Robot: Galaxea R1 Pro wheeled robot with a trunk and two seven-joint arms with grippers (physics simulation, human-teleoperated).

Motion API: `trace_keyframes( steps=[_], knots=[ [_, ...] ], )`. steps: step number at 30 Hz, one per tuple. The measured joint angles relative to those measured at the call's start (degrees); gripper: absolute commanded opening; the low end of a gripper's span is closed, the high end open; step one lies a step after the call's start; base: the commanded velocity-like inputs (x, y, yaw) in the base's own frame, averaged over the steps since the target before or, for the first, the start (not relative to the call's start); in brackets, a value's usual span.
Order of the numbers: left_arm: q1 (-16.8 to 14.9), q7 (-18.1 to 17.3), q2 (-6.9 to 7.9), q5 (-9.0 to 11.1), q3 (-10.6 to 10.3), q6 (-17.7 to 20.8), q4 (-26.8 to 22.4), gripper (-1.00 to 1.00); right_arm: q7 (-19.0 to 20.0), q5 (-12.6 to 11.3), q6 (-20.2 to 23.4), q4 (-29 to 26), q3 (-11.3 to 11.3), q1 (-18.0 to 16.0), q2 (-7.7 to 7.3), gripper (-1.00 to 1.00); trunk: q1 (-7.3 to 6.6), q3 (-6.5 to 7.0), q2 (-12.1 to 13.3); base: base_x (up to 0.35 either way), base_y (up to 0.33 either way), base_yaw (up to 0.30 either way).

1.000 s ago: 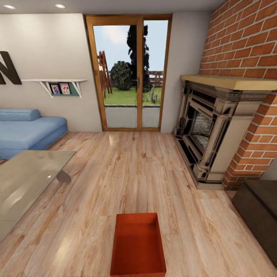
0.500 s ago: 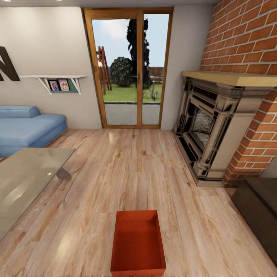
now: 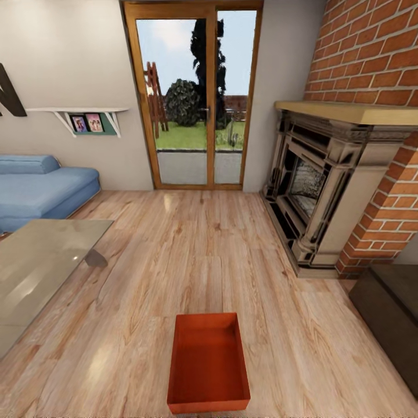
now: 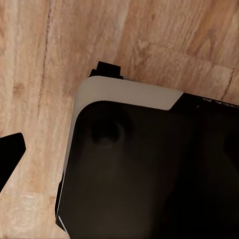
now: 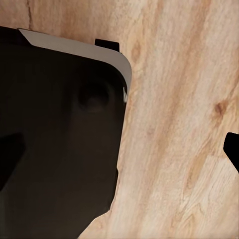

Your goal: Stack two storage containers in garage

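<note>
Tool, left: a dark fingertip showed at the frame edge in the left wrist view, over wood planks beside the robot's dark base; how far the tool was open could not be told, and nothing was seen in its hold.
Tool, right: a dark fingertip at the frame edge in the right wrist view, above bare planks next to the base; opening could not be told.
Arm pose: both wrist cameras looked straight down alongside the base.
Storage container: one orange-red bin sat upright and empty on the wood-plank floor, straight ahead, low in the head view.
Edges: glass bench to the left, dark block to the right, both well apart from the bin.
Open room: bare planks ran from the bin to the glass doors, between blue sofa and brick fireplace.
</note>
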Motion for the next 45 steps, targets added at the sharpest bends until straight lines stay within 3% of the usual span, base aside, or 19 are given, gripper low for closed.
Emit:
trace_keyframes(
  steps=[45],
  knots=[
    [0.0, 0.0, 0.00, 0.0, 0.0, 0.0, 0.0, 1.00, 0.0, 0.0, 0.0, 0.0, 0.0, 0.0, 0.00, 1.00, 0.00, -4.12, 0.0, 0.000, 0.000, 0.000]
  ],
)
